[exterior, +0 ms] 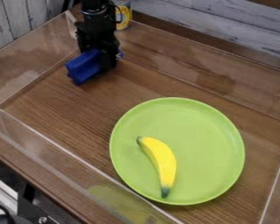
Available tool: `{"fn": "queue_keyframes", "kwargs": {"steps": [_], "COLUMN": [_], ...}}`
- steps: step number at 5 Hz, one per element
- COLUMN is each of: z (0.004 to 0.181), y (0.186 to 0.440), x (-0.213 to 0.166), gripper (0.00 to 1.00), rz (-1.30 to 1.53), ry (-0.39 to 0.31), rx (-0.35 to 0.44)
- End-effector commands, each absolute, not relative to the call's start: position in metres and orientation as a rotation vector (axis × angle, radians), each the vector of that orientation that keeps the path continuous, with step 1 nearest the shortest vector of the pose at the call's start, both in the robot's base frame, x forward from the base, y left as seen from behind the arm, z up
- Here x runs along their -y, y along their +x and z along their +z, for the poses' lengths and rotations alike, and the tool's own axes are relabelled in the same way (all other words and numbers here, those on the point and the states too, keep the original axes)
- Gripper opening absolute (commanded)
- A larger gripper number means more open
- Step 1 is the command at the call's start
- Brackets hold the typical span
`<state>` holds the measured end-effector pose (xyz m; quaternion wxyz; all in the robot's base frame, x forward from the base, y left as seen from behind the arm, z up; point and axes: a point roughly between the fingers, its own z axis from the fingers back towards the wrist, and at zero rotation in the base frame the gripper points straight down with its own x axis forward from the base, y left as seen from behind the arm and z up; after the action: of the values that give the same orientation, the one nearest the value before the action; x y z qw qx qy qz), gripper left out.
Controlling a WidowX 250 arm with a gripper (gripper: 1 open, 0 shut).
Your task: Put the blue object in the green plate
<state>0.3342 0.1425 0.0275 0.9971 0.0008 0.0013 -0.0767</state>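
Note:
The blue object [84, 67] is a small deep-blue block at the far left of the wooden table. My black gripper [104, 55] stands over its far right end, with the fingers down around that end, and looks shut on it. The block's near end points to the lower left. The green plate [201, 131] is a large round lime-green plate at the front right, well apart from the gripper. A yellow banana [159, 162] lies in the plate's near left part.
A clear plastic wall [49, 149] runs along the front and left sides of the table. A yellow item [122, 15] stands behind the gripper at the back edge. Bare wood lies between the block and the plate.

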Motion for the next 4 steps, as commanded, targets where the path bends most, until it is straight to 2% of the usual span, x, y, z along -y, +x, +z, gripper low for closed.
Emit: {"fn": "queue_keyframes", "kwargs": {"steps": [1, 4], "z": [0.0305, 0.0291], "y": [0.3398, 0.3425], "x": [-0.134, -0.1311], "gripper": [0.0, 0.0], "rz": [-0.173, -0.164], "ry": [0.005, 0.004], "rx": [0.011, 0.016]}}
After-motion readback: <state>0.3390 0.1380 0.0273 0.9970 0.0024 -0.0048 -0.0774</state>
